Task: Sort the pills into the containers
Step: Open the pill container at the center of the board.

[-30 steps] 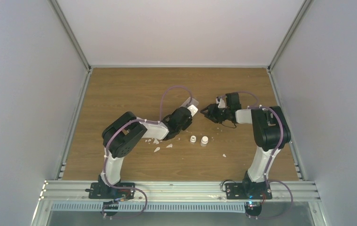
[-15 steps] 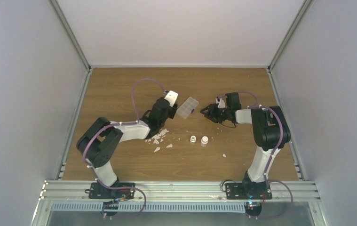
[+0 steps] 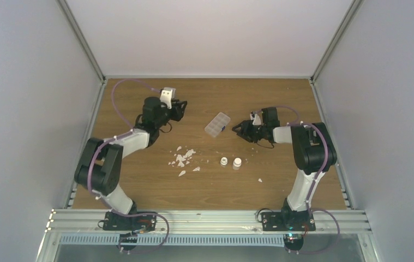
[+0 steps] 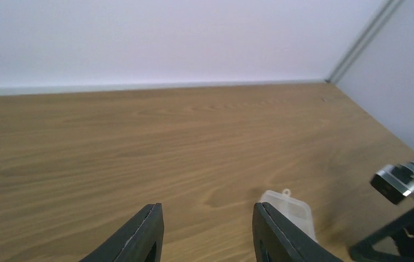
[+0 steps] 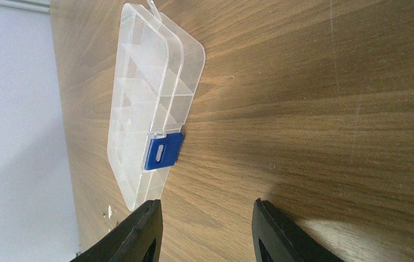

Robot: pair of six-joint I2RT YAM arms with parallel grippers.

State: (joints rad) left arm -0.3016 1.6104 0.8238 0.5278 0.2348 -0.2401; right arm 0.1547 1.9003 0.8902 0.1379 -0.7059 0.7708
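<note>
Left gripper [image 4: 206, 218] has swung away to the far left of the table [image 3: 281, 180], jaws spread wide with nothing between them. 1 second ago it was at the centre, right against the left end of the organiser box [image 3: 217, 123]; now it is well apart from it. The box lies free and flat on the wood at mid-table. Right gripper [image 5: 205, 204] has not moved: it is just right of the box, equally wide open and empty, facing the blue latch [image 5: 163, 152], which looks fastened. By my reading, the box has been set down for the right arm, and sorting has not begun. The 2 vials [image 3: 230, 162] and white flakes [image 3: 183, 158] sit nearer; the pills are too small to make out.
</note>
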